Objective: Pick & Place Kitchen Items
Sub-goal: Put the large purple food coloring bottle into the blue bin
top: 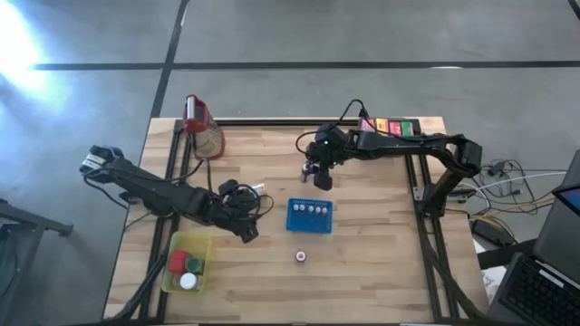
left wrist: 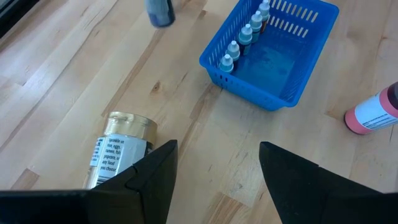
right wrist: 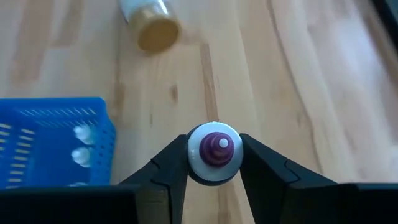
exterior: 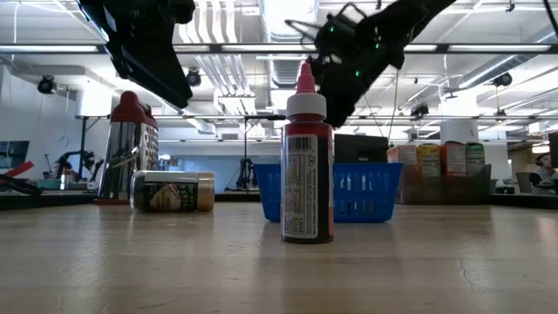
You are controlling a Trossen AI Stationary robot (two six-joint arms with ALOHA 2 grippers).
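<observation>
Above the desk, the high view shows the right gripper (top: 319,174) near the far middle, just beyond the blue tray (top: 310,216), which lies at the centre and holds a row of small white-capped bottles (top: 310,208). The left gripper (top: 243,217) hangs left of the tray, beside the gold-lidded jar (top: 256,191). A single bottle (top: 300,256) stands nearer the front edge. At the front left corner, a yellow bin (top: 203,244) holds red, green and white round lids (top: 185,265). A silvery metal object (top: 201,128) with a red top sits at the far left corner, and coloured cartons (top: 396,127) line the far right edge.

At table height, the low view has the single bottle (exterior: 307,164) upright in front of the tray (exterior: 366,192), the jar (exterior: 172,191) on its side to the left, and both arms overhead.

From the left wrist, the left gripper (left wrist: 217,165) has its fingers (left wrist: 155,171) well apart and holding nothing, above bare wood beside the lying jar (left wrist: 119,149); the tray (left wrist: 273,59) with its bottles (left wrist: 242,38) lies beyond, the single bottle (left wrist: 373,112) off to one side.

From the right wrist, the right gripper (right wrist: 214,155) has its fingers (right wrist: 168,165) pressed on either side of a white-capped, purple-tipped bottle (right wrist: 214,151), held clear above the desk, with the tray's corner (right wrist: 93,124) and the jar (right wrist: 149,25) in sight.
</observation>
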